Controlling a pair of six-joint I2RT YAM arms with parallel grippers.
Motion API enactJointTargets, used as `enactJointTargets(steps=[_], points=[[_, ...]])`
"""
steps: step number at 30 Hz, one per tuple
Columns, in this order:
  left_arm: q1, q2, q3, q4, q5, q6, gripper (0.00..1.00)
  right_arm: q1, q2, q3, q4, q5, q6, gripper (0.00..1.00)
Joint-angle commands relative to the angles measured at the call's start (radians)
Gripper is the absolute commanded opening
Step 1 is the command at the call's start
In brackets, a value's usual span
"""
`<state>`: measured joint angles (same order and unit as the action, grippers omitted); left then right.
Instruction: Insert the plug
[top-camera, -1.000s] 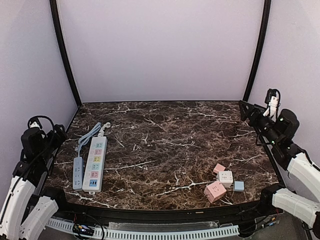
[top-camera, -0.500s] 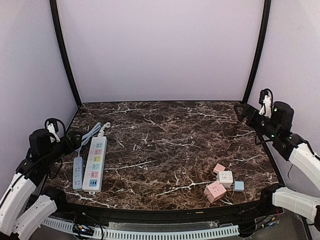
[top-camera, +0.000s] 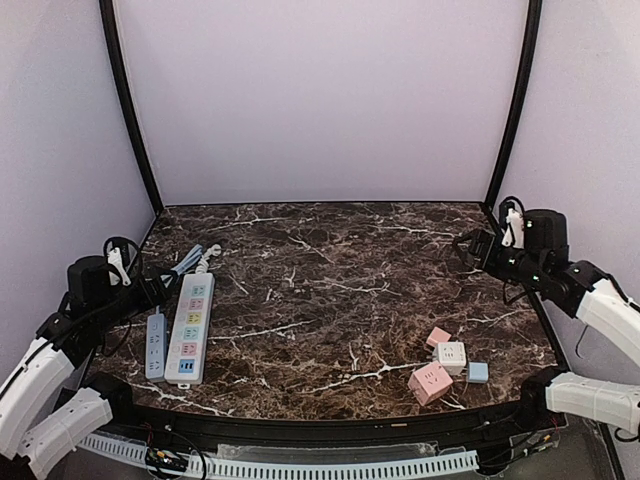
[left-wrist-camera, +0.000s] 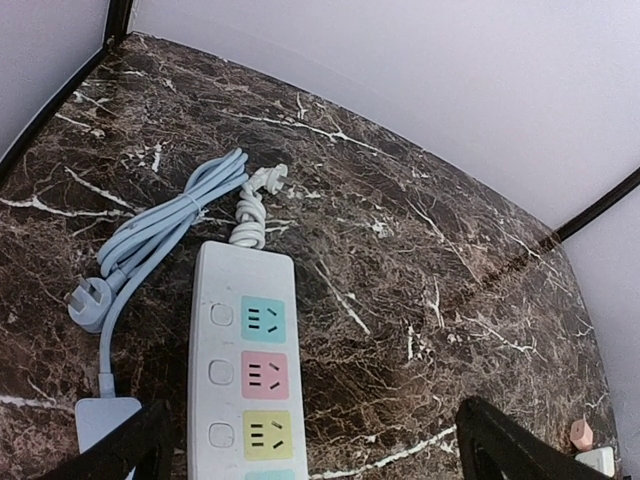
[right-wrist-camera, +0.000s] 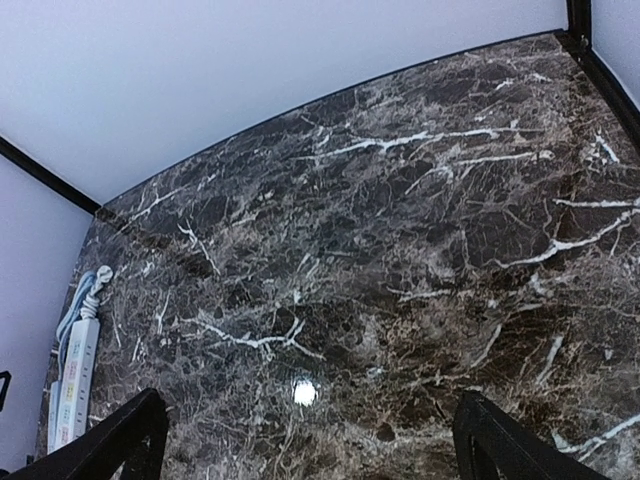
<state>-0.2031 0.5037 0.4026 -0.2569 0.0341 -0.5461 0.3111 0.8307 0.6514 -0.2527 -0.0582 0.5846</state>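
Note:
A white power strip (top-camera: 190, 328) with coloured sockets lies at the table's left, and it fills the lower left of the left wrist view (left-wrist-camera: 245, 370). Its white cord ends in a white plug (left-wrist-camera: 268, 180) just beyond its far end. Beside it lies a small blue strip (top-camera: 155, 345) whose pale blue cable loops to a blue plug (left-wrist-camera: 85, 300) lying loose. My left gripper (top-camera: 150, 290) hangs open above the strips' left side, holding nothing (left-wrist-camera: 315, 450). My right gripper (top-camera: 470, 248) is open over bare marble at the far right (right-wrist-camera: 310, 435).
Cube adapters sit near the front right: a large pink one (top-camera: 432, 382), a white one (top-camera: 450, 355), a small blue one (top-camera: 478, 372) and a small pink one (top-camera: 437, 336). Black frame posts (top-camera: 515, 100) and lilac walls close in the table (top-camera: 350, 290).
Both arms have swung inward from the table's sides. The left gripper moved right, toward the strips. The right gripper moved left and lower. Nothing on the table has moved.

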Motion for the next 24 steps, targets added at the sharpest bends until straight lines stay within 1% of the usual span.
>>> enactJointTargets(steps=[1, 7, 9, 11, 13, 17, 21, 24], points=[[-0.017, 0.006, -0.016, 0.018, 0.026, 0.009, 0.99, 0.048, -0.011, 0.037, -0.141, 0.055, 0.01, 0.99], [-0.025, 0.006, -0.061, 0.046, 0.042, -0.003, 0.99, 0.08, -0.022, 0.048, -0.239, 0.05, 0.011, 0.99], [-0.034, 0.006, -0.071, 0.056, 0.048, -0.004, 0.99, 0.092, -0.022, 0.041, -0.241, 0.028, 0.034, 0.99], [-0.045, 0.006, -0.077, 0.062, 0.046, -0.007, 0.99, 0.099, -0.01, 0.04, -0.24, -0.03, 0.051, 0.99], [-0.053, 0.006, -0.083, 0.069, 0.045, -0.008, 0.99, 0.103, 0.013, 0.065, -0.272, -0.056, 0.055, 0.99], [-0.062, 0.011, -0.088, 0.071, 0.042, -0.006, 0.99, 0.108, 0.028, 0.104, -0.343, -0.059, 0.082, 0.99], [-0.068, 0.019, -0.086, 0.073, 0.037, -0.007, 0.99, 0.115, 0.063, 0.156, -0.461, -0.081, 0.091, 0.99], [-0.074, 0.028, -0.086, 0.073, 0.034, -0.006, 0.98, 0.14, 0.052, 0.129, -0.477, -0.067, 0.131, 0.99]])
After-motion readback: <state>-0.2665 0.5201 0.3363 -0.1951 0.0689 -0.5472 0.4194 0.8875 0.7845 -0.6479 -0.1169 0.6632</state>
